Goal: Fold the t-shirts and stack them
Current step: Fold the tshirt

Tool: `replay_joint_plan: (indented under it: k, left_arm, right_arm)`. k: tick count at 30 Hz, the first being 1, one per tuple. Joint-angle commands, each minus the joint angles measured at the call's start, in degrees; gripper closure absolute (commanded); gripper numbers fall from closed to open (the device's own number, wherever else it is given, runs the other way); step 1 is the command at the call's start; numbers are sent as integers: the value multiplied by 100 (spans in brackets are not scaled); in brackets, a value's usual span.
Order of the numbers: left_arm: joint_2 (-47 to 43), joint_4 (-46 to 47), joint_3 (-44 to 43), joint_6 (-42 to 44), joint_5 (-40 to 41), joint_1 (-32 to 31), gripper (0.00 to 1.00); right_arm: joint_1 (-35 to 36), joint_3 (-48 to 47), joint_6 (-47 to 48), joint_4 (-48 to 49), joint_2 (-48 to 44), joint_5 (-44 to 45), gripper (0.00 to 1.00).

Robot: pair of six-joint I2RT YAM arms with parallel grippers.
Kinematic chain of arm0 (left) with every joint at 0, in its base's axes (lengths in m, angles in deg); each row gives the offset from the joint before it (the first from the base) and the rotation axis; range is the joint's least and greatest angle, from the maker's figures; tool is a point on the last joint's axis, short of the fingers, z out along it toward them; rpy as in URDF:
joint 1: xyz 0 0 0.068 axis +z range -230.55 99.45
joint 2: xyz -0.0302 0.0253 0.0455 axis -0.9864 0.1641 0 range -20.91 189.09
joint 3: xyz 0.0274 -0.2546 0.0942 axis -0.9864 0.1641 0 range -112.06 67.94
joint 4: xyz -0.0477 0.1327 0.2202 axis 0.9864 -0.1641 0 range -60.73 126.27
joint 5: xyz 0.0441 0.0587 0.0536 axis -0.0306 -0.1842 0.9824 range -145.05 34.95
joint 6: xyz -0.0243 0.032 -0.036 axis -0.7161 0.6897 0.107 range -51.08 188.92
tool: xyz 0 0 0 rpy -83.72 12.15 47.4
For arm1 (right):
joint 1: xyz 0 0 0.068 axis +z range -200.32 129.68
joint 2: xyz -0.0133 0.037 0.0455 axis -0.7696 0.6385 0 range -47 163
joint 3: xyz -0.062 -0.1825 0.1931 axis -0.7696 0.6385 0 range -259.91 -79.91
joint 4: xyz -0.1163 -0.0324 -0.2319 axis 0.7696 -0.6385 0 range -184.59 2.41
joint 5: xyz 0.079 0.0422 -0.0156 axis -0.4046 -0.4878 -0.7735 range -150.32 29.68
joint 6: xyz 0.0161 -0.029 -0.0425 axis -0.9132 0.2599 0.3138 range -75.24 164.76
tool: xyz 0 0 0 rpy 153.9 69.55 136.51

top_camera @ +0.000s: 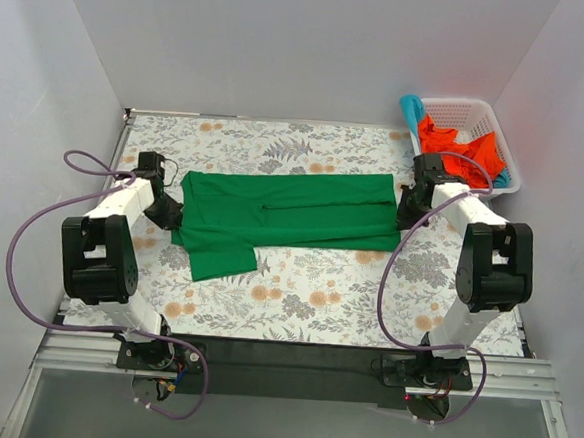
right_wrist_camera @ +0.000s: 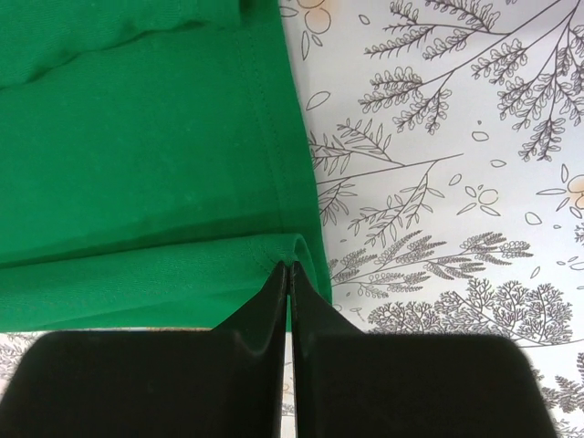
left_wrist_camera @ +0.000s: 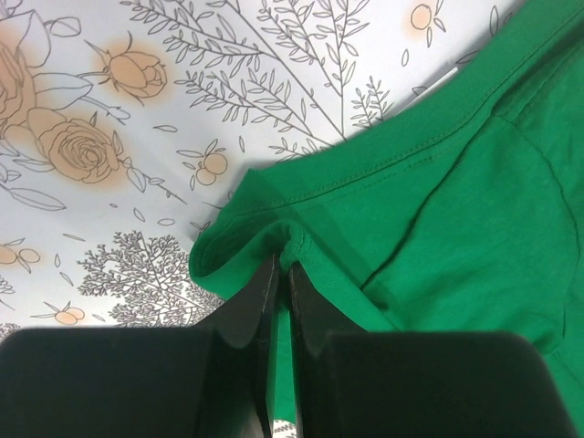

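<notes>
Top external view showed the green shirt (top_camera: 287, 214) spread as a long band across the middle of the table (top_camera: 316, 301), which had a floral cover. The shirt was folded lengthwise, with one sleeve sticking out toward the near edge at its left end. The left gripper (top_camera: 168, 213) sat at the shirt's left end and the right gripper (top_camera: 410, 209) at its right end, each low against the cloth.

At the far right corner stood a white basket (top_camera: 506, 146), tilted a little. It held the orange shirts (top_camera: 457, 148) in a crumpled heap. A teal shirt (top_camera: 412, 109) hung over its left rim. The basket stood just behind the right arm and well apart from the left one.

From the left wrist, the black fingers (left_wrist_camera: 246, 315) were clenched on a raised fold of the green shirt's hem, with a thin strip of cloth caught between them. The rest of the cloth lay to the right and bare floral cover to the left.

From the right wrist, the fingers (right_wrist_camera: 260, 315) were pressed together, tips meeting on the rolled edge at the shirt's corner and pinching it. Green cloth filled the left of that view, its stitched hem running down toward the tips. Printed cover lay to the right.
</notes>
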Motion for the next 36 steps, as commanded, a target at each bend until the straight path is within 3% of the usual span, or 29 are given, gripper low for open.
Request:
replay_joint_plan:
  k: [1, 24, 36]
  left_arm:
    - [9, 154, -242, 22, 74, 55, 100]
    - [149, 383, -339, 13, 153, 55, 100]
    - [396, 752, -418, 180, -189, 46, 100]
  right_arm:
    - [-103, -233, 102, 243, 64, 211, 99]
    - [-156, -426, 85, 374, 355, 88, 99]
    - [-235, -225, -21, 735, 697, 220, 99]
